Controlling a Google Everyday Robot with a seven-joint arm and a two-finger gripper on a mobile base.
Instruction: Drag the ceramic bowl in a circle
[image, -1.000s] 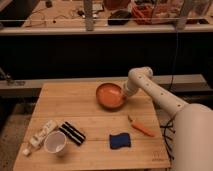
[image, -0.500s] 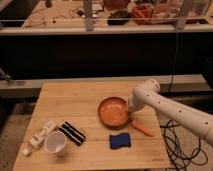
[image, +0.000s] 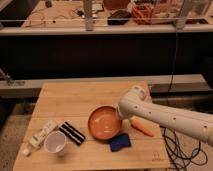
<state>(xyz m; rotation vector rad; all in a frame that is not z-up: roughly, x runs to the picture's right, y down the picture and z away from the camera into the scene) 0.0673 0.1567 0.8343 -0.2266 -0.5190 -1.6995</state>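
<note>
Evidently the bowl (image: 105, 121) has travelled. A second ago it sat far back on the desk (image: 75, 97), well behind and to the right of the white cup (image: 55, 142). Half a second ago it was part of the way forward. Now it rests close to the cup's own row, to the cup's right and only a little farther back. It has also drifted slightly towards the cup — so the path is bending rather than running straight. I judge that to be one arc of the circle, with a good part of the loop still to go. The cup itself has not shifted, and neither has the black striped block (image: 72, 133) just to its right.

The gripper (image: 120, 114) is at the bowl's rim on the side away from the cup, and it has come forward with the bowl. It is closed, but buried behind the thick white arm (image: 170, 117), so I cannot tell whether it grips the rim or only pushes it.

Past the bowl from the cup lies a blue sponge (image: 120, 142). Its edge meets the bowl's outline — touching or merely overlapping in view, I cannot say. Farther still from the cup is an orange thing (image: 141, 127), perhaps a carrot, partly tucked under the arm. The arm runs out of view at the side away from the cup.
</note>
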